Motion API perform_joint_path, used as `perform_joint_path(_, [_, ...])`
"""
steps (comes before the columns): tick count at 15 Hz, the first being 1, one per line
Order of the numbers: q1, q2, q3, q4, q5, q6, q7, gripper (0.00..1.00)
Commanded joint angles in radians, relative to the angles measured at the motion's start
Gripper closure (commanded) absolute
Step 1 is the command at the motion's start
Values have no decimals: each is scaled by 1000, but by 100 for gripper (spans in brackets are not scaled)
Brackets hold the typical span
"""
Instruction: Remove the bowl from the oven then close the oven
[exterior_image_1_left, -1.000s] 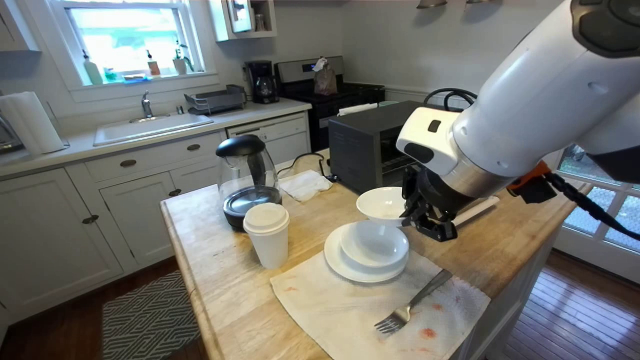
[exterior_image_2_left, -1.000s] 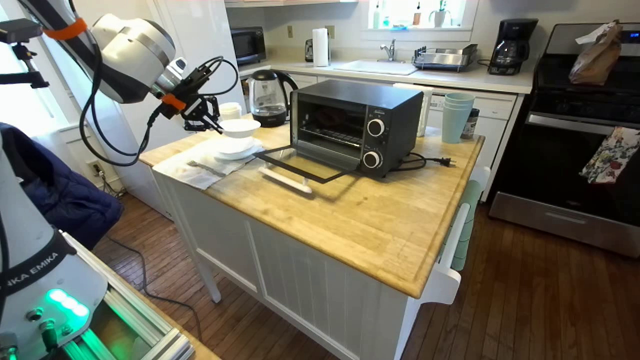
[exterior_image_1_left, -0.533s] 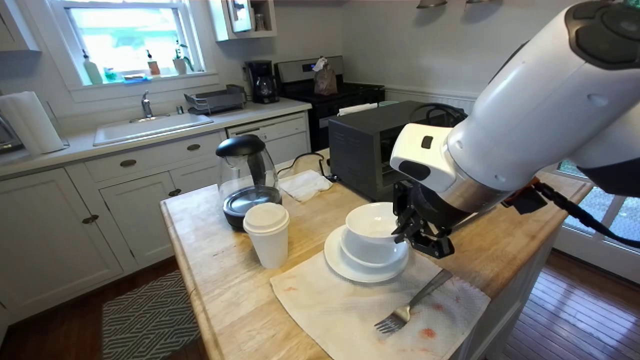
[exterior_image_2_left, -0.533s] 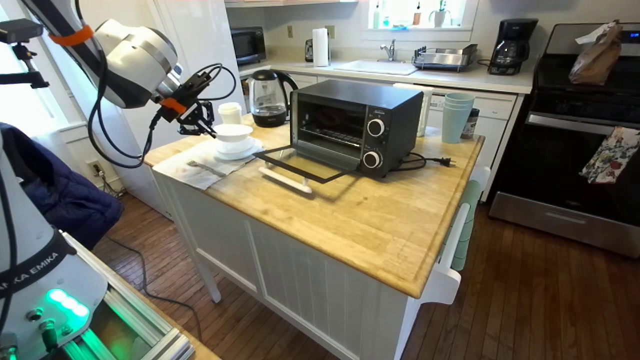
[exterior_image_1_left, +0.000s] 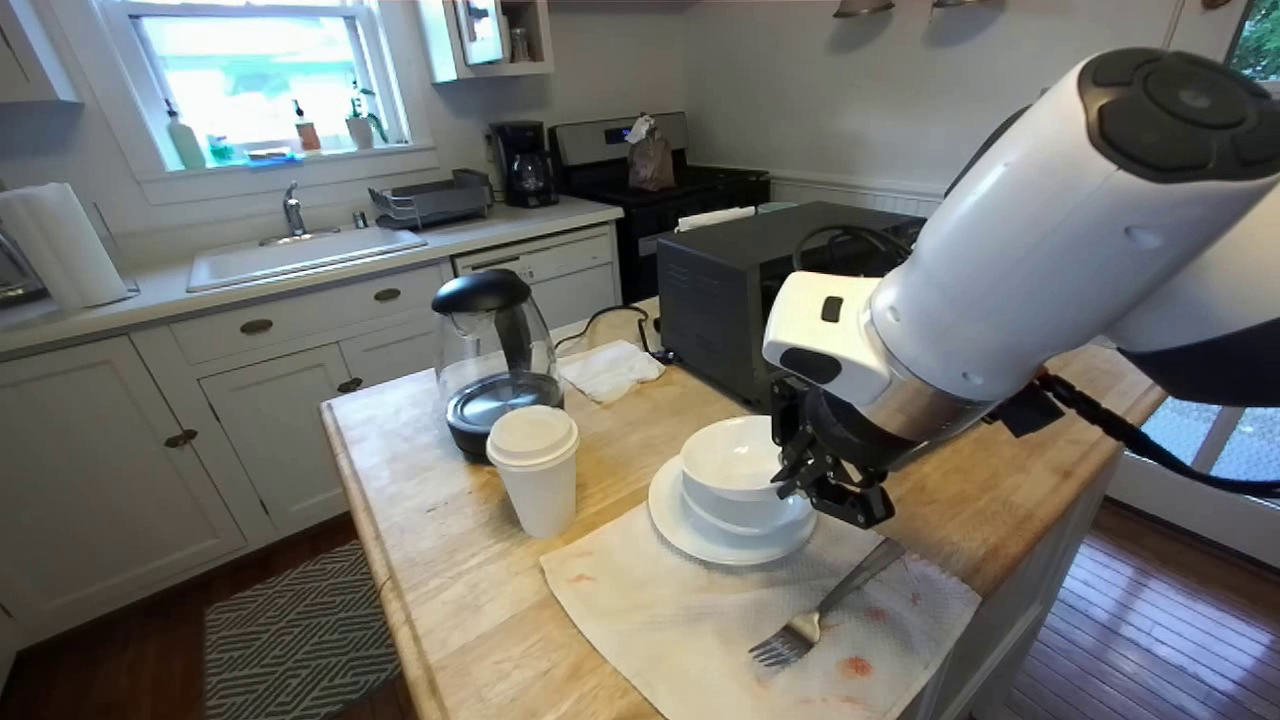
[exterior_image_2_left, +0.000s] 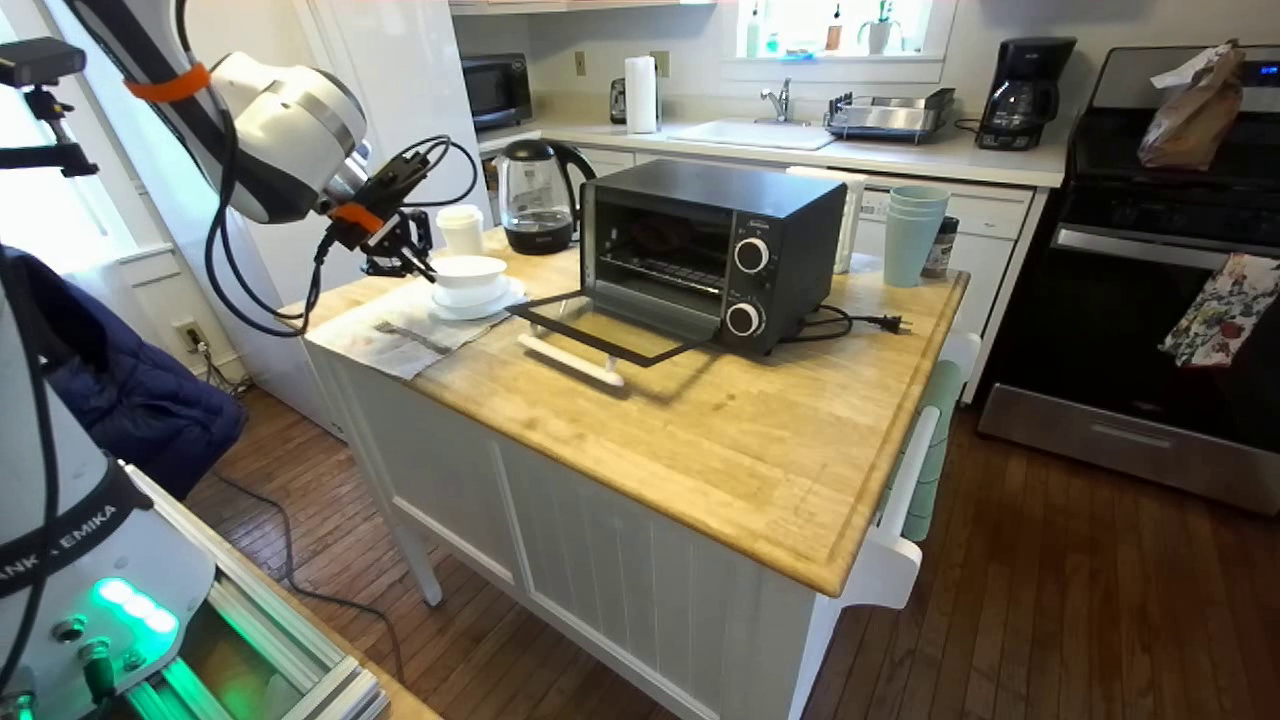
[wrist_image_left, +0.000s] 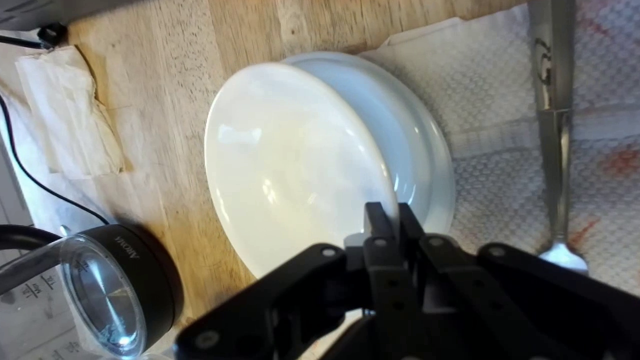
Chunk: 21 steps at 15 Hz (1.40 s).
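The held white bowl (exterior_image_1_left: 728, 462) sits directly over a second white bowl (exterior_image_1_left: 742, 518) on a white plate (exterior_image_1_left: 664, 512). I cannot tell whether the two bowls touch. My gripper (wrist_image_left: 387, 220) is shut on the held bowl's rim, which runs between the fingertips in the wrist view. There the bowl (wrist_image_left: 290, 160) looks tilted and offset from the bowl and plate beneath. In an exterior view the gripper (exterior_image_2_left: 430, 272) comes to the bowl (exterior_image_2_left: 470, 270) from the side. The black oven (exterior_image_2_left: 715, 200) has its glass door (exterior_image_2_left: 600, 330) lowered, with a white handle (exterior_image_2_left: 570, 360); its rack shows inside.
A fork (exterior_image_1_left: 825, 605) lies on the paper towel (exterior_image_1_left: 640, 610) under the plate. A white lidded cup (exterior_image_1_left: 535, 480) and a glass kettle (exterior_image_1_left: 500, 370) stand beside the dishes. Green cups (exterior_image_2_left: 912, 235) stand behind the oven's other side. A folded napkin (exterior_image_1_left: 612, 370) lies near the oven.
My gripper has carried the bowl a little down and sideways, closer to the second bowl and plate. The lower dishes, fork and lowered oven door have not moved.
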Motion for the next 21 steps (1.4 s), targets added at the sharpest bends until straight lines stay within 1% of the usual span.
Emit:
perform_joint_path(1, [-3, 32, -6, 30, -44, 15, -8, 98])
perform_joint_path(8, [-8, 66, -13, 55, -94, 22, 1, 98])
perform_joint_path(18, [-12, 102, -17, 72, -116, 41, -2, 98])
perform_joint_path(19, [-13, 103, -17, 72, -115, 44, -4, 93])
perform_joint_path(20, [-13, 101, -17, 70, -114, 46, -4, 68])
perform_joint_path(21, [-13, 98, -17, 69, -116, 48, -2, 67])
